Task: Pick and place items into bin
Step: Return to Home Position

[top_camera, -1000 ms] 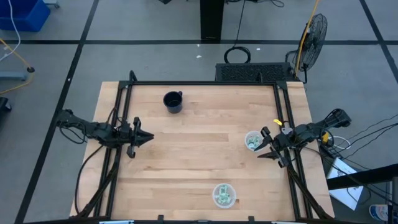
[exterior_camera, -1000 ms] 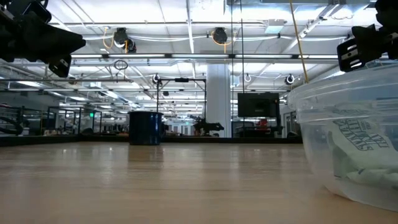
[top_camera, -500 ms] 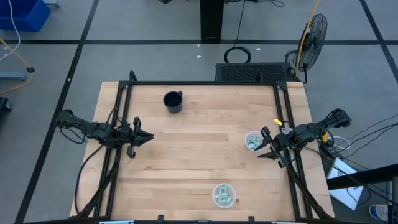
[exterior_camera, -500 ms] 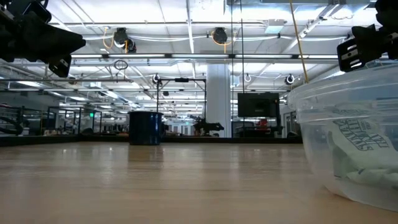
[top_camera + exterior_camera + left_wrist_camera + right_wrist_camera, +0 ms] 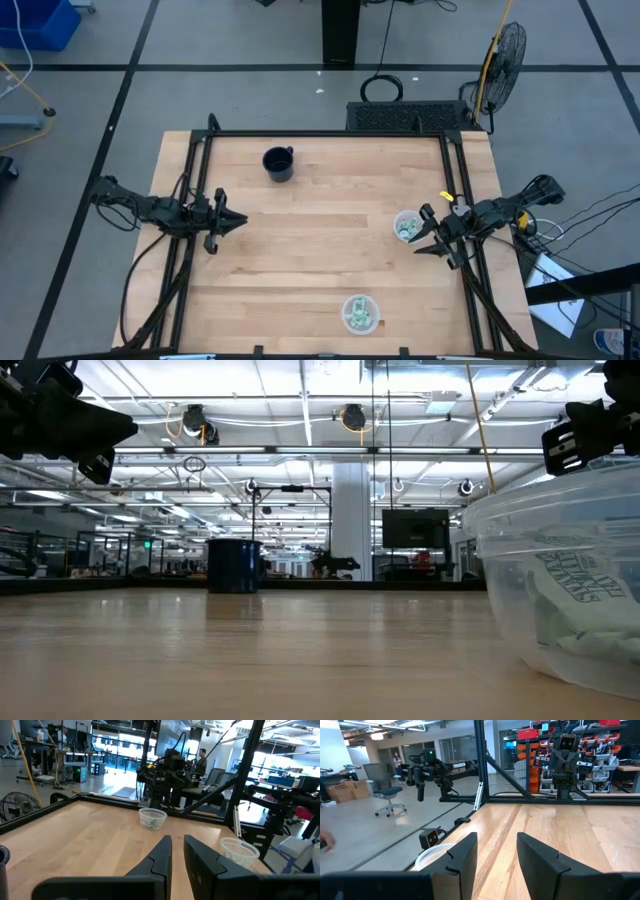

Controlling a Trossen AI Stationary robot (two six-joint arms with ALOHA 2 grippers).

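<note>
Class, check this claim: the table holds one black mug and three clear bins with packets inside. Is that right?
Not quite: there are two bins, not three. The high view shows one bin at the right and the other bin lower down, near the middle. The single black mug and the packets inside are as stated.

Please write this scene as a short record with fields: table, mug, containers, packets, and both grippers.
table: light wood, dark frame around it
mug: black, upright, near the far edge, left of centre
tub one: clear, round, on the right side, just beside the right arm's fingers
tub two: clear, round, near the front edge
packets: green and white, lying inside both tubs
left gripper: over the left side, narrow gap between fingers, empty
right gripper: over the right side, open, empty
</note>
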